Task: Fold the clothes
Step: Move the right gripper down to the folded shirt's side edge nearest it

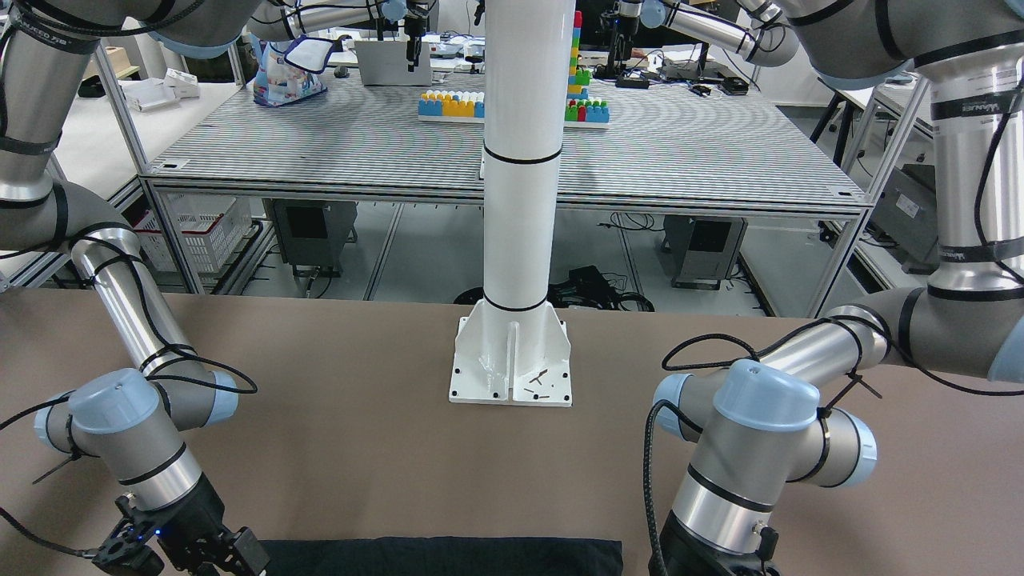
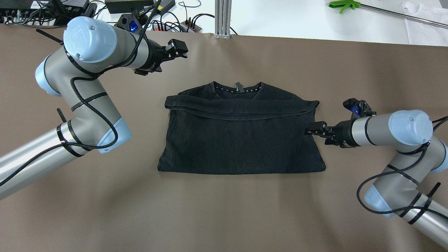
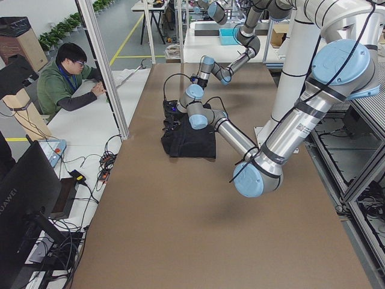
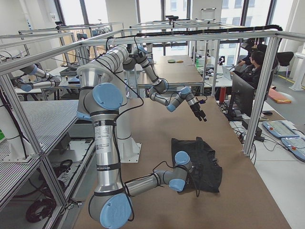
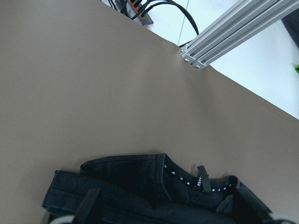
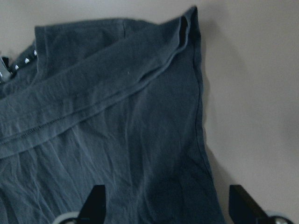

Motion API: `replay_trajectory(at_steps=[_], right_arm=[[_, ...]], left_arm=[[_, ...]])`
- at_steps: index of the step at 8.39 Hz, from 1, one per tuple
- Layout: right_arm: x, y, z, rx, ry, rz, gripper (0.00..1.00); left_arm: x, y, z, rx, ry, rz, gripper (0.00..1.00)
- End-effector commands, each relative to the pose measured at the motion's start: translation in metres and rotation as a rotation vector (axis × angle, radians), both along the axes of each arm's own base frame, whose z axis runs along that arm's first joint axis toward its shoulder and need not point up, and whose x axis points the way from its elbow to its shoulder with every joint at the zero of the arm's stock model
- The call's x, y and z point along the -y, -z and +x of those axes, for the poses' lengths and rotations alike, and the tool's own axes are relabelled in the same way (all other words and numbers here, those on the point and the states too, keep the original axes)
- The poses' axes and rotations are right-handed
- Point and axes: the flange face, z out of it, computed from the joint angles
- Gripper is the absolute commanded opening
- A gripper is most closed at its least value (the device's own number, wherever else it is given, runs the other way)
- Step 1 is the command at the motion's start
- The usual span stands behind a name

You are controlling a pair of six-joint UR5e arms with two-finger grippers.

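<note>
The clothes are one black T-shirt (image 2: 241,140) lying flat mid-table, its hem folded up over the chest below the collar (image 2: 238,87). My right gripper (image 2: 308,129) is low at the shirt's right edge and open. In the right wrist view that gripper (image 6: 170,201) straddles the edge, one finger over the fabric (image 6: 117,121) and the other over bare table. My left gripper (image 2: 177,49) hangs open above the table, beyond the shirt's far left corner. From the left wrist view the collar (image 5: 187,179) lies just ahead of it, untouched.
The white pillar's base plate (image 1: 512,364) stands at the robot's side of the brown table. An aluminium post (image 2: 223,17) and cables (image 2: 175,24) line the far edge. On the white bench beyond lie a green tool (image 2: 344,4) and white cloth (image 2: 425,21). A person (image 3: 66,81) sits there.
</note>
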Motion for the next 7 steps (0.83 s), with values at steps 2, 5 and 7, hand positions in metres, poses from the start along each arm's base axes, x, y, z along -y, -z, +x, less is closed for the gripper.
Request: replay_trajectory(at_steps=[2,5,7], right_arm=[[-0.037,-0.031,-0.010,-0.006,0.120,-0.072,0.93],[-0.039,-0.044,-0.011,-0.023,0.123,-0.090,0.93],[-0.040,-0.046,-0.016,-0.031,0.125,-0.091,0.93]], left_arm=[[0.000,0.000,-0.001,0.005,0.010,0.005,1.00],[0.000,0.003,-0.003,0.006,0.025,0.012,1.00],[-0.002,0.003,-0.003,0.005,0.023,0.013,1.00]])
